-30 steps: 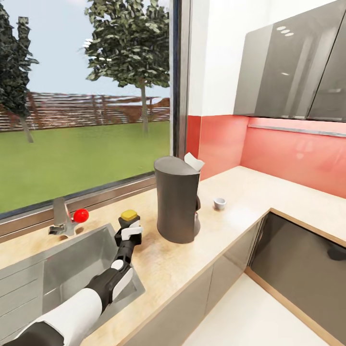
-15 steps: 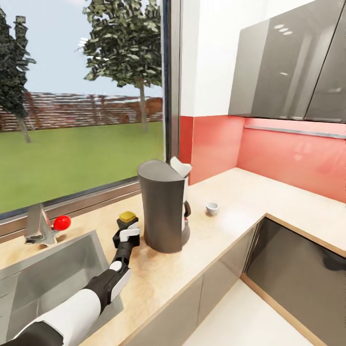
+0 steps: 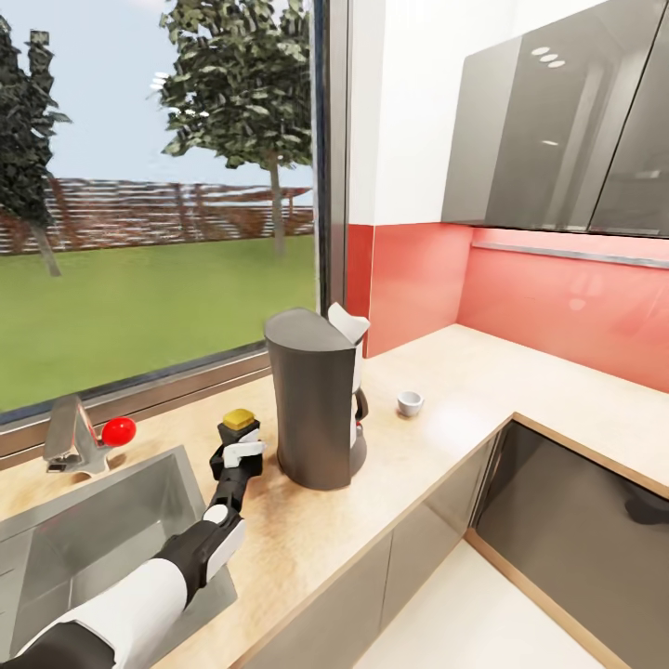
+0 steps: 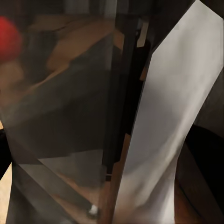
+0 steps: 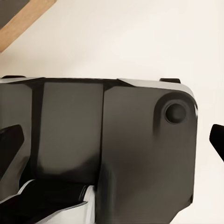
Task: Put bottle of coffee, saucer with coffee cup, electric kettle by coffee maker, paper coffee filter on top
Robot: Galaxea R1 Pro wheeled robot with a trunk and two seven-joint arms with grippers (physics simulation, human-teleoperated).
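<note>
The coffee maker stands on the kitchen countertop, with the paper coffee filter on its top. Just to its left, between it and the sink, is the bottle of coffee, upright with its yellow cap showing. My left gripper is shut around the bottle's dark body. In the left wrist view the bottle's dark glass and white label sit right against the lens. The coffee cup stands on the counter to the right of the coffee maker. My right gripper is open, hanging over pale floor beside my dark body.
A steel sink is set into the counter at the left, with a faucet and a red knob behind it. A window runs along the back. Grey wall cabinets hang at the right, and the counter turns a corner there.
The view swung right at first, shifting everything left. Since then my left gripper has carried the bottle a little to the left. The coffee maker, filter and cup have stayed put.
</note>
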